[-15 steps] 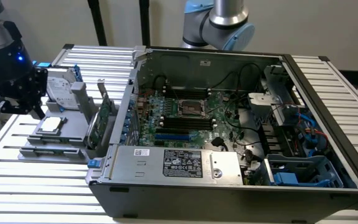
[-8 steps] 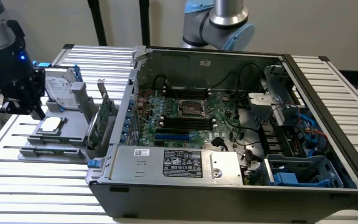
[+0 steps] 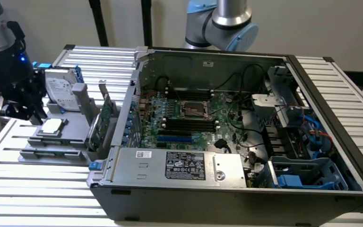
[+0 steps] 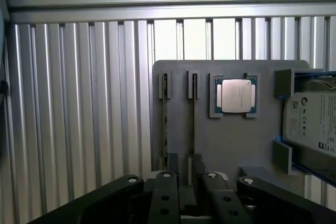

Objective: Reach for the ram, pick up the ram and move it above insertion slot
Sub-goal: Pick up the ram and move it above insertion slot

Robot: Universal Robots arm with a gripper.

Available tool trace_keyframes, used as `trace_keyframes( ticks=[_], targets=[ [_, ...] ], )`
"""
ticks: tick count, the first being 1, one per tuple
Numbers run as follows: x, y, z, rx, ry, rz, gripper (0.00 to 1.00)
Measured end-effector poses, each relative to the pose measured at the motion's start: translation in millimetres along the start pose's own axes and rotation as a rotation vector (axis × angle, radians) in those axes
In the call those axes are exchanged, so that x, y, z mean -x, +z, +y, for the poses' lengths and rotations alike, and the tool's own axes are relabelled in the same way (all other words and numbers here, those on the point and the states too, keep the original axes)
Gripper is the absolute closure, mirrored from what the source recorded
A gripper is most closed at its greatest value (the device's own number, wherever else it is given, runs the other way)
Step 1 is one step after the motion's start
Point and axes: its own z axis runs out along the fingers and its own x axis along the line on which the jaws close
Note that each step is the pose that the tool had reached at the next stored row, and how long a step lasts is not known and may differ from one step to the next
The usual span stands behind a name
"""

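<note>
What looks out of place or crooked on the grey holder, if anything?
Nothing stands out. The two boards stand straight in their slots of the grey holder, and the processor lies flat in its pocket.

Ext cam: high, angled down over open PC case [image 3: 232, 142] + parts holder [image 3: 46, 153]. Wrist cam: close behind gripper [image 4: 184, 169], facing same holder, CPU [image 4: 237, 96], HDD [image 4: 310, 124].

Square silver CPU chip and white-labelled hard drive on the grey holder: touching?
Apart. Wrist view: bare grey holder and a raised grey block lie between the square silver CPU chip and the white-labelled hard drive.
</note>
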Motion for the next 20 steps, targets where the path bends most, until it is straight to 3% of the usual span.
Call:
trace_keyframes(
  ticks=[1,2,11,20],
  targets=[
    [-0.1,1.4,0.0,-0.0006,0.0,0.0001,0.76],
    [-0.3,3.3,0.0,-0.0016,0.0,0.0001,0.69],
    [-3.3,19.5,-0.6,-0.0033,0.0,0.0001,0.69],
    [-13.8,35.9,-3.0,-0.0032,0.0,0.0002,0.69]
  ],
)
